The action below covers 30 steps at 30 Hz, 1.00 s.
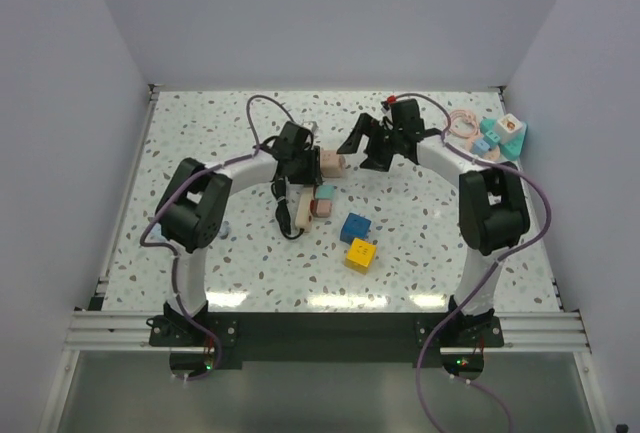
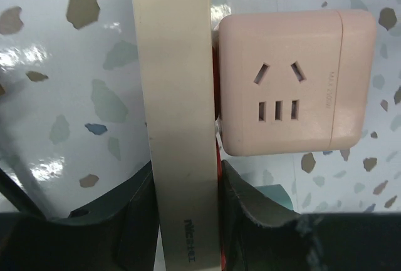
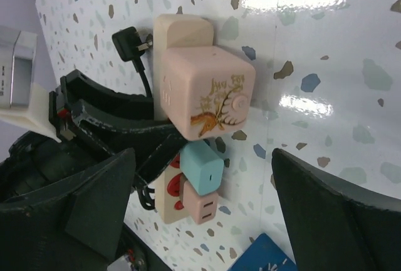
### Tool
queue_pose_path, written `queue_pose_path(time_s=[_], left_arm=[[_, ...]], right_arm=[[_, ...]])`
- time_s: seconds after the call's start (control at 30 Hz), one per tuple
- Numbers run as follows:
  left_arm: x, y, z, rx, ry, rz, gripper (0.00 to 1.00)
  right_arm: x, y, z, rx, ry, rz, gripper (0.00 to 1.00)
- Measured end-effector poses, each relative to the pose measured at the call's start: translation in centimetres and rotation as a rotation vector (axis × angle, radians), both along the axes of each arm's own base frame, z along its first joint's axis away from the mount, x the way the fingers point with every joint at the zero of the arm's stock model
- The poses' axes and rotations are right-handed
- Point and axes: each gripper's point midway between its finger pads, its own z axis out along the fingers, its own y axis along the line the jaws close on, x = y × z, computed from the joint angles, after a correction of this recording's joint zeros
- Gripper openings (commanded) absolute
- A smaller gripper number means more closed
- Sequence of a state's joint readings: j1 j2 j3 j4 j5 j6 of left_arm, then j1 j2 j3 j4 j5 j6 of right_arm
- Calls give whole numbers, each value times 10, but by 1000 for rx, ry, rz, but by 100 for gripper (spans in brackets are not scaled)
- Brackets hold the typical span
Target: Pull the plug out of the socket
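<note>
Cream-beige plastic power-strip bar [image 2: 178,96], clamped in left gripper [image 2: 188,180]: hold firm; right gripper [image 3: 210,186], gaping, should draw large pink cube adapter straight.

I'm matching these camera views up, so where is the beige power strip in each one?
Top external: power strip just left of centre.
Left wrist: power strip upright through the middle.
Right wrist: power strip left of centre, partly hidden.
Shared landmark: large pink cube adapter against it.
</note>
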<state>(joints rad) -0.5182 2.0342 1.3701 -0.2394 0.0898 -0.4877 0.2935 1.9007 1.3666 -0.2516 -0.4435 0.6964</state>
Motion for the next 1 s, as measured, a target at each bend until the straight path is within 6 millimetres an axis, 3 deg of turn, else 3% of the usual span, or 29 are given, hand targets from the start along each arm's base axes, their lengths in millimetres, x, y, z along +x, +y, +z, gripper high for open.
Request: queue_pose_path(time_s=[0.23, 0.6, 0.87, 0.93, 0.97, 1.0], left_arm=[[-23, -8, 3, -97, 43, -26, 0], [-25, -15, 17, -160, 32, -17, 0], [-28, -15, 24, -180, 27, -9, 0], [-30, -14, 24, -179, 28, -9, 0], [-31, -12, 23, -176, 33, -6, 0], [-32, -12, 22, -175, 37, -3, 0]], right_arm=[[9, 15, -12, 99, 8, 2, 96], [6, 23, -39, 97, 72, 6, 90], [3, 57, -42, 113, 83, 52, 72], [0, 64, -45, 117, 94, 62, 61], [-2, 65, -45, 120, 99, 63, 46], [-3, 66, -46, 125, 105, 68, 39]])
